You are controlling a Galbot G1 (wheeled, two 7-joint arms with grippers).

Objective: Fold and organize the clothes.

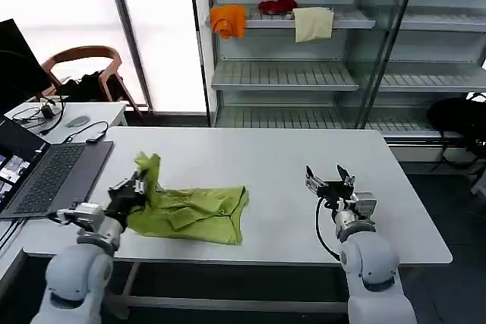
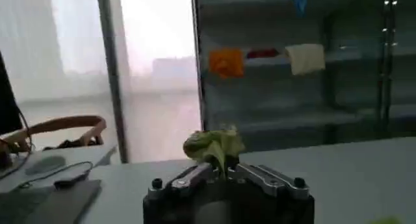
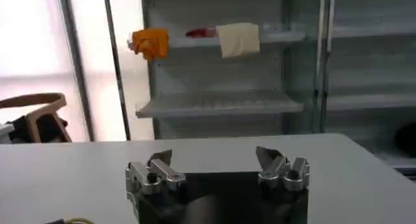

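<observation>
A lime yellow-green T-shirt (image 1: 194, 212) lies crumpled on the white table (image 1: 266, 165), left of centre in the head view. My left gripper (image 1: 140, 184) is shut on a bunched corner of it, and that pinched fabric (image 2: 214, 146) stands up between the jaws in the left wrist view. The lifted corner rises above the rest of the shirt. My right gripper (image 1: 329, 180) hovers over bare table to the right, well apart from the shirt. Its fingers (image 3: 160, 160) are spread wide with nothing between them, the gripper (image 3: 215, 158) open.
An open laptop (image 1: 45, 176) sits on the table's left end, close to my left arm. Behind the table stands a shelf unit with orange (image 1: 228, 20), red (image 1: 278, 6) and cream (image 1: 313, 23) cloths. A wooden chair (image 1: 83, 73) stands at back left.
</observation>
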